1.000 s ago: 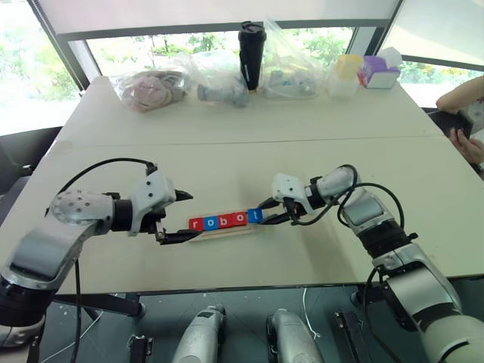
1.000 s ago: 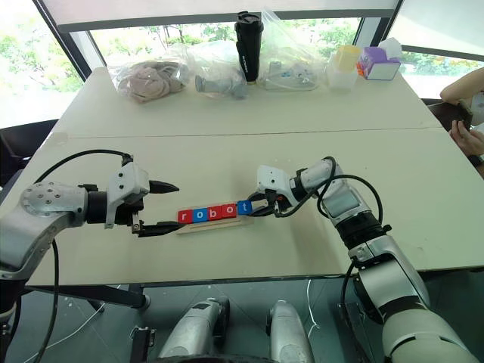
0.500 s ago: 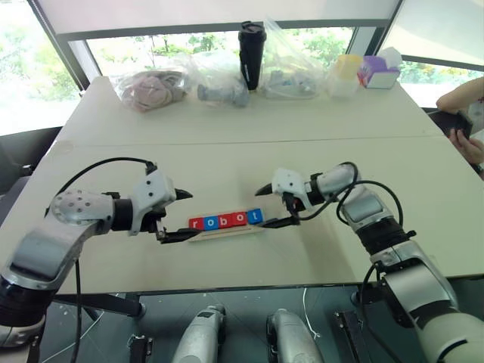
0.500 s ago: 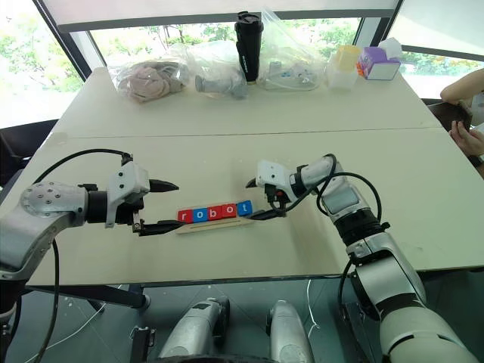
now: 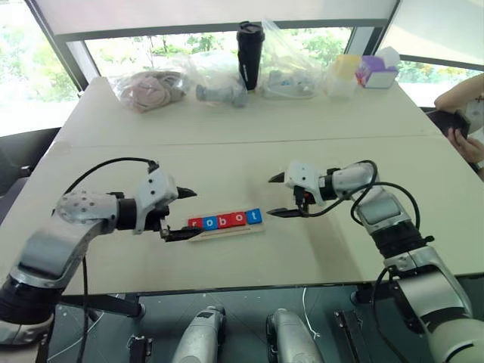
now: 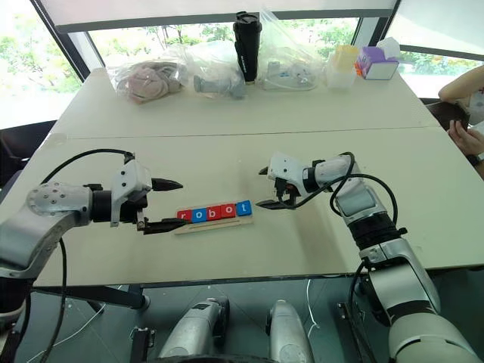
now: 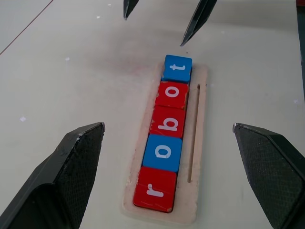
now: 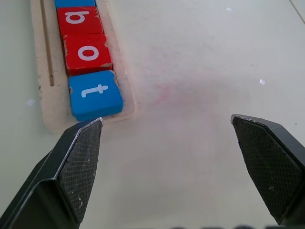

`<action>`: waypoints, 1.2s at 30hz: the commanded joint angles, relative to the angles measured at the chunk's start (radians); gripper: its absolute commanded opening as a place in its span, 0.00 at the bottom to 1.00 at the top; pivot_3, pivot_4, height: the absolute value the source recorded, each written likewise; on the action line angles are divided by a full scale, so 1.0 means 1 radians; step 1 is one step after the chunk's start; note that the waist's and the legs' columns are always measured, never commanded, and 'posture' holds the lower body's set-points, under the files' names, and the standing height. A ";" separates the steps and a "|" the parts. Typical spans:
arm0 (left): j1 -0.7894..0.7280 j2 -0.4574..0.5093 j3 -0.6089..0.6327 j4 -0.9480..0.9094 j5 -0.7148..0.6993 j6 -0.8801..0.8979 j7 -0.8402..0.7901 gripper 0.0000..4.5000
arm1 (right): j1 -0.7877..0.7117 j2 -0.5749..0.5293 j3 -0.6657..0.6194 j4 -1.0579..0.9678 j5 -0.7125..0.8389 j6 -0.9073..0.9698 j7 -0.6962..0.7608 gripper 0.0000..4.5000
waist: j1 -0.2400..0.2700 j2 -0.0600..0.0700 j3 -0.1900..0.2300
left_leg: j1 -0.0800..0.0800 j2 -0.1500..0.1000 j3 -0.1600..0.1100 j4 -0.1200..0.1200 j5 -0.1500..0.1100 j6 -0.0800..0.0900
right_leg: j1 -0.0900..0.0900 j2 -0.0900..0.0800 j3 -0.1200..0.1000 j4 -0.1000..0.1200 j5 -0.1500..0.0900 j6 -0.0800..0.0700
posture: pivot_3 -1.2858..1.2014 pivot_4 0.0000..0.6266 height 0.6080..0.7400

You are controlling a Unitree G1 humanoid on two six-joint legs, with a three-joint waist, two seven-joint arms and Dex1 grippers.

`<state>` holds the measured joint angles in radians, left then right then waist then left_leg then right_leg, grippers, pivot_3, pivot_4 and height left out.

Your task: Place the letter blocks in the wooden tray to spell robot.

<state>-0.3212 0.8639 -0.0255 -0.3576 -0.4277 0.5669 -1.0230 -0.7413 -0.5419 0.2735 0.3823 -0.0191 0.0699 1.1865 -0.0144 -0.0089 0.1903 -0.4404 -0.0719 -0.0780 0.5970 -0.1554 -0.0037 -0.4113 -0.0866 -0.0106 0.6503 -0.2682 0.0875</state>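
Five letter blocks (image 5: 225, 220) lie in a row in the wooden tray (image 7: 200, 119) and read r, o, b, o, t: red r (image 7: 155, 191), blue o (image 7: 163, 151), red b (image 7: 167, 121), red o (image 7: 171, 94), blue t (image 8: 95, 95). My left gripper (image 5: 193, 214) is open at the tray's left end, one finger on each side of it, holding nothing. To the right of the tray's t end my right gripper (image 5: 270, 197) is open and empty, a short gap away from the tray.
Along the far table edge stand plastic bags (image 5: 151, 87), a black tumbler (image 5: 250, 44), a clear tub (image 5: 344, 76) and a purple box (image 5: 378, 69). A person's arm and hands (image 5: 461, 113) show at the right edge. A seam (image 5: 249, 141) crosses the table behind the tray.
My right gripper was shut at the blue t block; it has opened, let the block go and drawn back to the right. The left gripper has kept still.
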 commanded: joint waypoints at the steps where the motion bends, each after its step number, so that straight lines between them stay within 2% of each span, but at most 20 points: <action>1: -0.010 0.005 0.008 -0.036 -0.012 0.006 -0.002 1.00 | -0.019 0.008 0.005 0.005 -0.013 -0.035 -0.015 0.99 | 0.000 0.000 0.000 | 0.000 0.000 0.000 0.000 0.000 0.000 | 0.000 0.000 0.000 0.000 0.000 0.000 | 0.52 0.24 1.00; 17: -0.005 -0.005 0.014 -0.049 -0.011 0.022 0.011 1.00 | -0.024 0.048 0.010 0.037 -0.014 -0.042 -0.017 0.99 | 0.000 0.000 0.000 | 0.000 0.000 0.000 0.000 0.000 0.000 | 0.000 0.002 0.000 0.000 0.000 0.000 | 0.52 0.24 1.00; 23: 0.020 0.013 0.077 -0.051 -0.050 0.064 0.017 1.00 | -0.023 -0.008 -0.026 0.004 -0.016 -0.035 -0.027 0.99 | 0.001 0.000 0.000 | 0.000 0.000 0.000 0.000 0.000 0.000 | 0.000 0.002 0.001 0.000 0.000 0.000 | 0.52 0.24 1.00; 26: 0.103 0.061 0.148 -0.070 -0.100 0.126 -0.002 1.00 | 0.027 -0.053 -0.072 -0.118 0.055 0.063 0.004 0.99 | 0.001 0.000 0.000 | 0.000 0.000 0.000 0.000 0.000 0.000 | 0.000 0.002 0.001 0.000 0.000 0.000 | 0.52 0.24 1.00; 29: 0.239 0.079 0.257 -0.091 -0.142 0.168 0.002 1.00 | 0.135 -0.097 -0.148 -0.306 0.176 0.256 0.018 0.99 | 0.000 0.000 0.000 | 0.000 0.000 0.000 -0.001 0.000 0.000 | 0.000 0.000 0.001 0.000 0.000 0.000 | 0.52 0.24 1.00; 36: 0.490 0.039 0.464 -0.167 -0.207 0.204 0.041 1.00 | 0.415 -0.198 -0.335 -0.749 0.443 0.687 -0.062 0.99 | 0.006 0.000 0.000 | -0.001 0.001 0.000 -0.001 -0.002 -0.002 | -0.001 -0.003 0.001 -0.001 -0.002 -0.004 | 0.52 0.24 1.00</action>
<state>0.1607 0.9096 0.3873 -0.4863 -0.6061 0.7635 -0.9928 -0.3279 -0.7295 -0.0077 -0.2741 0.3618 0.6934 1.1485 -0.0087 -0.0088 0.1900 -0.4410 -0.0713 -0.0784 0.5965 -0.1575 -0.0063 -0.4112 -0.0898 -0.0091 0.6492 -0.2706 0.0830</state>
